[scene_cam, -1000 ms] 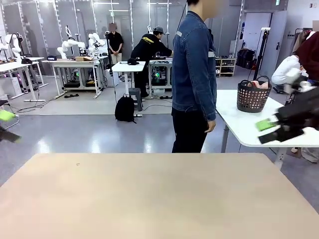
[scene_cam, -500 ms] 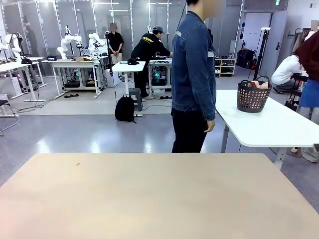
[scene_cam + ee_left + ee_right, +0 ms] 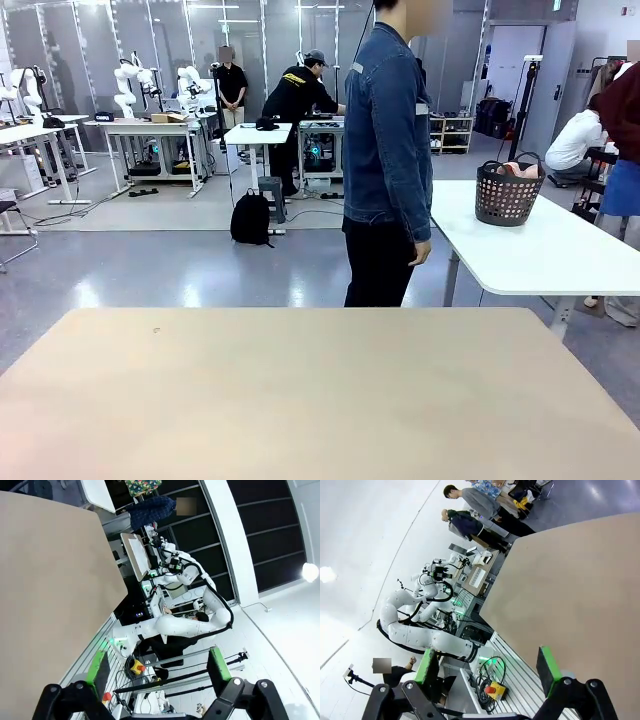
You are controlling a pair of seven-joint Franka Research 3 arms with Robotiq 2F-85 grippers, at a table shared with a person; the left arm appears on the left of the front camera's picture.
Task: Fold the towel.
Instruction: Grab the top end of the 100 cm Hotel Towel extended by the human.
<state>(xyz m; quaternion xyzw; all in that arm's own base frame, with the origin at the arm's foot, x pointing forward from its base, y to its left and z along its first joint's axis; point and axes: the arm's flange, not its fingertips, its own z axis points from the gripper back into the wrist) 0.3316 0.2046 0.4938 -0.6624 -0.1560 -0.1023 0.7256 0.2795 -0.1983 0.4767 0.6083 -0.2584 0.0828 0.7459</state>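
We take the towel [image 3: 520, 170] to be the pinkish cloth bunched in the dark basket [image 3: 508, 200]. It is too small for us to make out any texture, so this is a guess. The basket stands on the white table [image 3: 540, 260], far beyond both pairs of jaws and across a gap of floor from our own tan table [image 3: 300, 400].

The left gripper [image 3: 157, 652] has its green-padded fingers spread fully apart with nothing between them. It is lifted clear, and the tan top lies off to one side of its jaws. The right gripper [image 3: 485, 652] is in the same state, wide open and empty, with the tan top off to the other side of its jaws.

We judge that folding has not begun and that we are waiting for the cloth to be laid out. The next move needs the towel flat on the tan top, under the jaws, so that each gripper can pinch a corner.

A person [image 3: 390, 150] in a denim jacket stands just past the far edge of the tan top, turned towards the white table, and is the likeliest one to fetch it. Nothing lies on the tan top in the way of the jaws.
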